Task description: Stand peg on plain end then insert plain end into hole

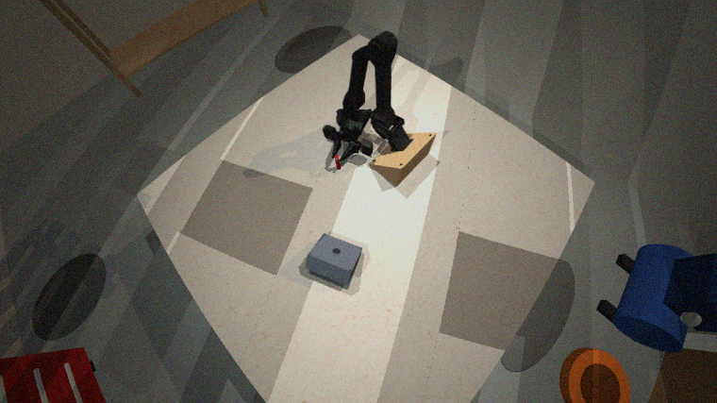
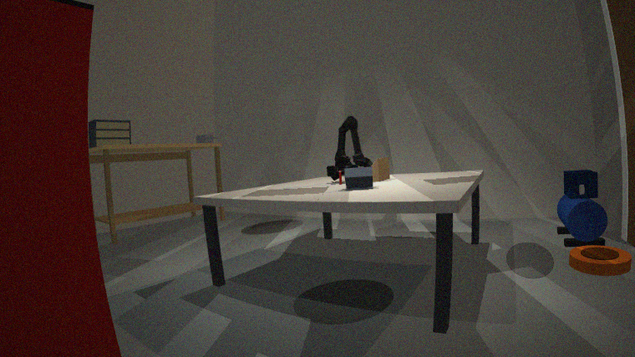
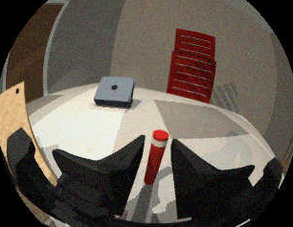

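Note:
A red peg (image 1: 337, 163) (image 2: 340, 178) (image 3: 154, 164) with a white band near its top end stands upright on the table, plain end down. My gripper (image 3: 158, 141) is open a little, one finger on each side of the peg, with a gap on both sides in the wrist view. The fingertips are near the height of the banded end. The wooden mount of my arm stands close beside the gripper. Small dark spots show near its corners; part of its face is behind the arm.
The grey-blue sloped panel with a dark round hole in its top sits farther out on the table (image 1: 402, 281). Light stripes and shadow patches cross the table top. A wooden bench, a red cabinet and a blue tank stand off the table.

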